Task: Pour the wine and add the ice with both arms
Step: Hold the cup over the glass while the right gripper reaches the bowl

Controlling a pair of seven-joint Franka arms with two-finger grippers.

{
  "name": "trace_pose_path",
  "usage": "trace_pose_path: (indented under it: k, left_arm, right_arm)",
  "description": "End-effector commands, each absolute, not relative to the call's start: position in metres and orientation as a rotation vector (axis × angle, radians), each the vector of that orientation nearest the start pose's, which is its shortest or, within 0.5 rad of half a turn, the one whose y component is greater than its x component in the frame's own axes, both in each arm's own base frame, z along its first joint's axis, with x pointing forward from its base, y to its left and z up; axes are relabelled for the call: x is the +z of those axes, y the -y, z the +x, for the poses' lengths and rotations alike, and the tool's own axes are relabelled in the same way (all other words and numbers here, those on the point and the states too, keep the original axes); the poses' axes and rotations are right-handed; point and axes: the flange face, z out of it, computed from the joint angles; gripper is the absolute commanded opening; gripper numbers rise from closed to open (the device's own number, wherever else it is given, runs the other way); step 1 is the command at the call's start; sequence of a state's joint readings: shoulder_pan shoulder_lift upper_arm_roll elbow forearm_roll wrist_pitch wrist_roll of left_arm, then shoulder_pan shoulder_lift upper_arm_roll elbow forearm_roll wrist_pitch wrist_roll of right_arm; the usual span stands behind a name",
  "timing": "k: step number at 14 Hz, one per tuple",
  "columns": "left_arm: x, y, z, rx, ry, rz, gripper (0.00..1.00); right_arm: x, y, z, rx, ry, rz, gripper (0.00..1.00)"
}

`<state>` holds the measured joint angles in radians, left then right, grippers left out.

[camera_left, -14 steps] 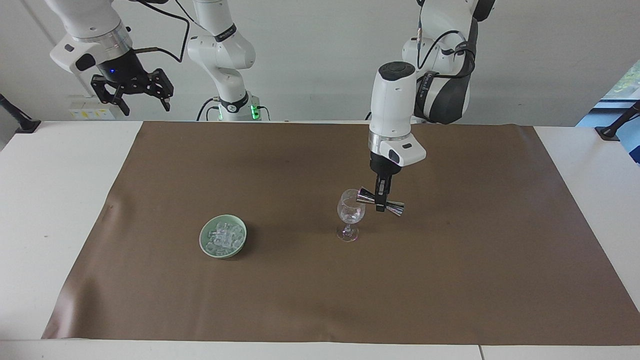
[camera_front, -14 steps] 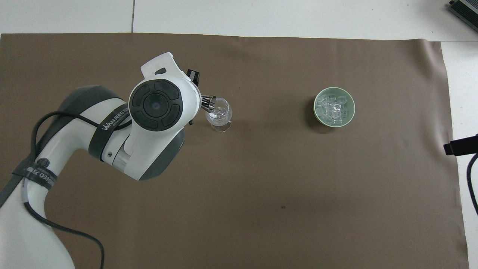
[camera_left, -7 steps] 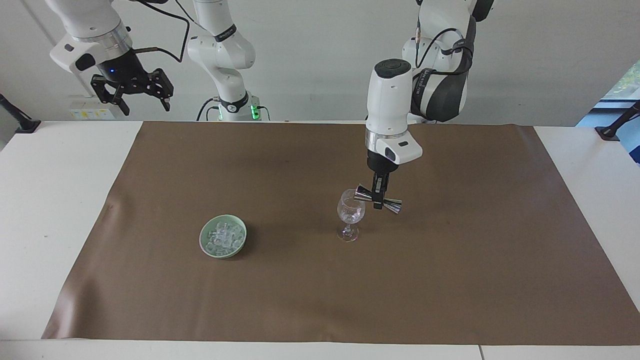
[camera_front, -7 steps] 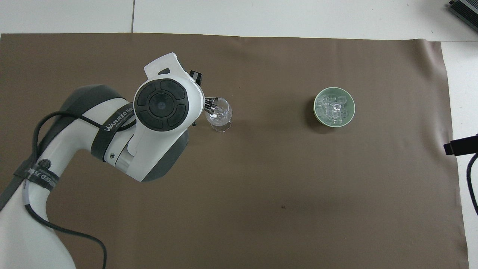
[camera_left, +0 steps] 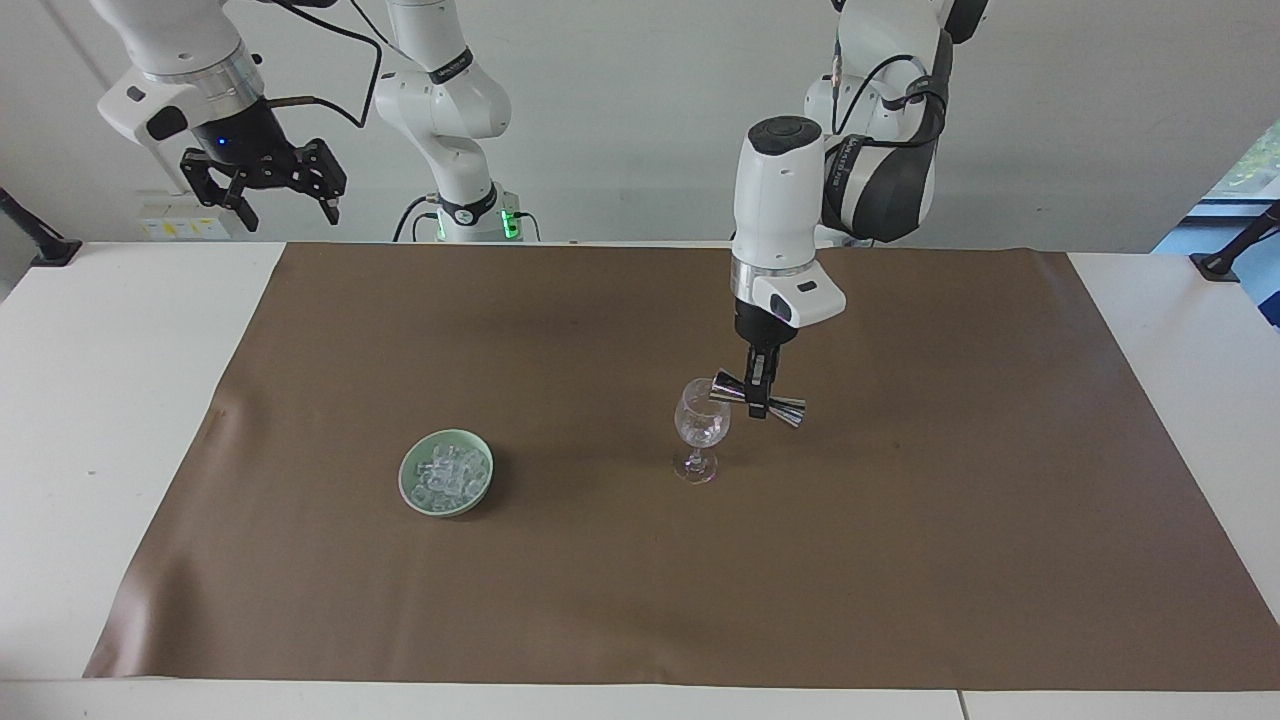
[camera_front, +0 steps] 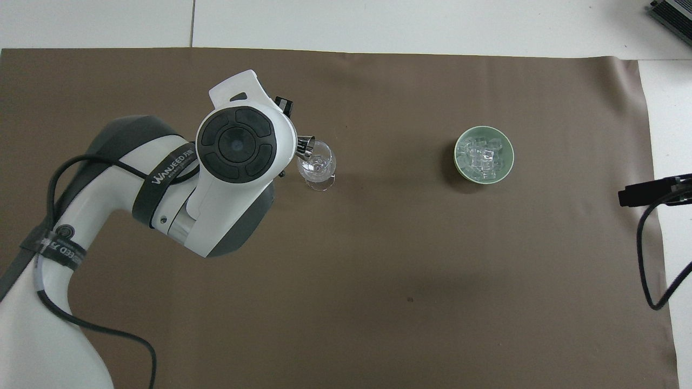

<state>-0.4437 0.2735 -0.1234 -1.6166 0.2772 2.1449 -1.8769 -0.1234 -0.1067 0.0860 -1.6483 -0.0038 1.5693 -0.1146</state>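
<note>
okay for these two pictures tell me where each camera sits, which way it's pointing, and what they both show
Facing view: high across the table, looking at the robots; both arms show, right gripper raised open, starting to move, left gripper shut on a tilted metal jigger at the wine glass.
Overhead view: above the robots' end, looking steeply down; the left arm fills it.
Shared: glass, jigger, bowl of ice, brown mat.

- Both views are bright and evenly lit, the light soft and coming from above.
- The brown mat [camera_left: 900, 520] is matte and shows no glare (only faint darker patches).
- The green bowl [camera_front: 484, 154] casts a short soft shadow toward the left arm's end of the table.
- The wine glass [camera_left: 701, 428] carries small bright highlights.
- A window [camera_left: 1250, 150] at the facing view's edge is washed out.
- Focus is sharp throughout; straight edges stay straight.
</note>
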Motion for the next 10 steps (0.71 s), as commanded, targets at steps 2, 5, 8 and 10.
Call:
trace_pose_path:
  k: [2,5,8,10]
  left_arm:
    - [0.497,0.347,0.576,-0.536,1.828,-2.671,0.0]
    - [0.496,0.346,0.576,-0.534,1.824,-2.661,0.0]
    - [0.496,0.348,0.574,-0.537,1.815,-2.655,0.0]
    - [0.496,0.347,0.575,-0.555,1.804,-2.654,0.0]
  right_arm:
    - [0.598,0.004,0.523,-0.071,0.087,-3.145,1.0]
    - [0.531,-0.009,0.539,-0.048,0.042,-3.141,1.0]
    - [0.469,-0.025,0.563,-0.043,0.003,-3.133,1.0]
    - [0.447,-0.036,0.577,-0.107,0.014,-3.125,1.0]
